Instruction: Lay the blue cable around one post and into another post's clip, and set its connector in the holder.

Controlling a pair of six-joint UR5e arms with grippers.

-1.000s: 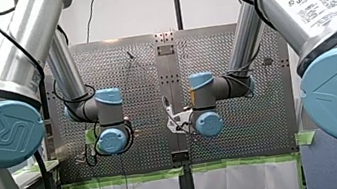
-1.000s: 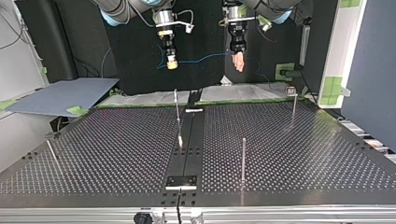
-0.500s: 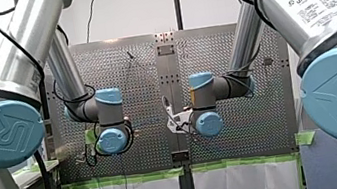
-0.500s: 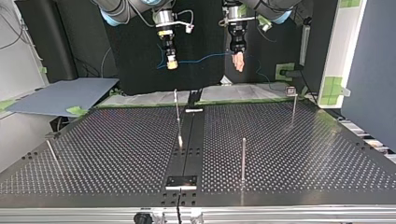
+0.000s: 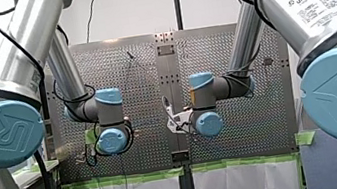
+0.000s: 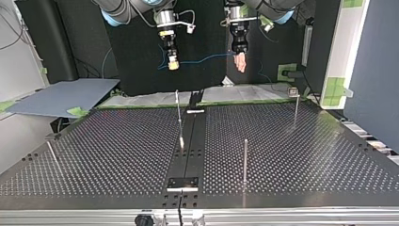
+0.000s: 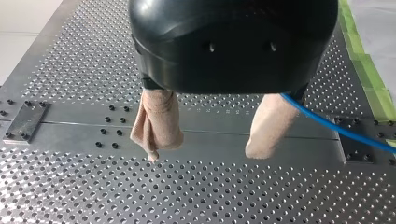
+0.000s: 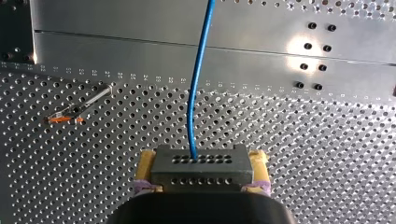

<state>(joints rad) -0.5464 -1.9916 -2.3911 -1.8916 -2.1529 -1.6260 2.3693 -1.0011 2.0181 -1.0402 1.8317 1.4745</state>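
Spanning the top view, the perforated table (image 6: pixel 301 141) carries posts (image 6: pixel 245 160) set well apart, with open surface between them. Both grippers hang high near its arm-side edge. My left gripper (image 7: pixel 205 154) has its jaws apart, and the blue cable (image 7: pixel 327 125) passes beside one pad. My right gripper (image 8: pixel 198 172) is clamped on the connector (image 8: pixel 198 164)

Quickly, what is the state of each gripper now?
Left gripper: open.
Right gripper: closed on the connector of the blue cable.
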